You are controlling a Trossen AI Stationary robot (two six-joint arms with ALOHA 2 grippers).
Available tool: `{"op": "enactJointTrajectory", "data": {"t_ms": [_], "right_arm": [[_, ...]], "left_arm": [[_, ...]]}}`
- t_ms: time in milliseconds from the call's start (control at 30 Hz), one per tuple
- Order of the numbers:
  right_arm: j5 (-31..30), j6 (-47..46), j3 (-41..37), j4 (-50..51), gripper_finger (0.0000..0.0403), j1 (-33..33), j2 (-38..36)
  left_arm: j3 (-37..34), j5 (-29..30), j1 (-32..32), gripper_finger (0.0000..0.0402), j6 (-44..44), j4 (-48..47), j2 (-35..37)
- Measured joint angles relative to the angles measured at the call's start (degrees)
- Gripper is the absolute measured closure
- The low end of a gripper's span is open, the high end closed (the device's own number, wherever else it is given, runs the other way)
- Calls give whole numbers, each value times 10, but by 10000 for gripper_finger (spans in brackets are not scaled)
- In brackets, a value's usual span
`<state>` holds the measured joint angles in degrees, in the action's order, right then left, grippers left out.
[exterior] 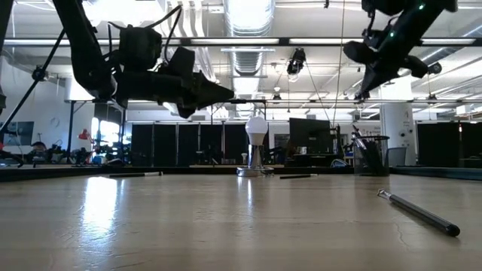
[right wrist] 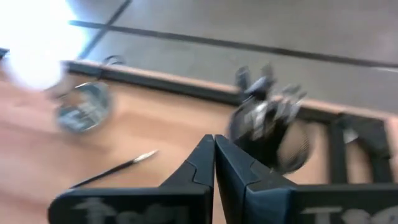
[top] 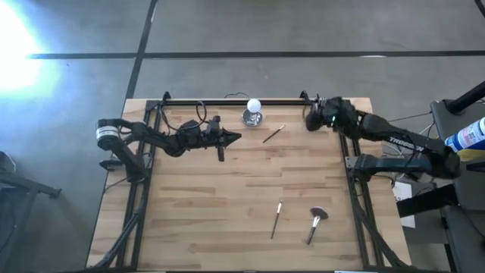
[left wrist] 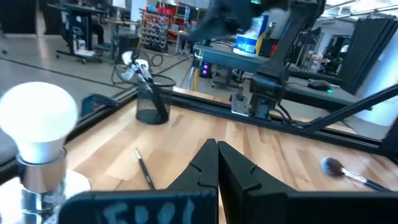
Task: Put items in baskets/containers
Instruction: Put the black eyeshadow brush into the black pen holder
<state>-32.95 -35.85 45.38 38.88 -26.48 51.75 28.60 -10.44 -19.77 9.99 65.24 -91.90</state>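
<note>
The black cup (left wrist: 151, 102) stands near the table's far right corner with several brushes upright in it; it also shows in the right wrist view (right wrist: 267, 134) and the low view (exterior: 369, 158). My right gripper (right wrist: 214, 149) hovers above and just beside it, shut and empty. My left gripper (top: 231, 138) hangs in the air over the far middle of the table, shut and empty. Three brushes lie flat on the table: one thin brush (top: 273, 134) near the far edge, one thin brush (top: 277, 220) near the front, and the fan brush (top: 316, 224) beside it.
A shiny silver object topped with a white ball (top: 253, 112) stands at the far edge between the two grippers. A black rail (top: 227, 101) runs along the far edge. Bare wood (top: 197, 205) spreads across the table's middle and near left.
</note>
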Motion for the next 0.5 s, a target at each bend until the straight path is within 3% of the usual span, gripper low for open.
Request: {"op": "enactJointTrajectory", "data": {"t_ms": [267, 500], "right_arm": [[-89, -257, -8, 16, 394, 256, 53], [-72, -423, 13, 17, 394, 371, 169]], "left_arm": [[-1, 14, 0, 401, -7, 3, 0], [-5, 14, 0, 401, -8, 3, 0]]}}
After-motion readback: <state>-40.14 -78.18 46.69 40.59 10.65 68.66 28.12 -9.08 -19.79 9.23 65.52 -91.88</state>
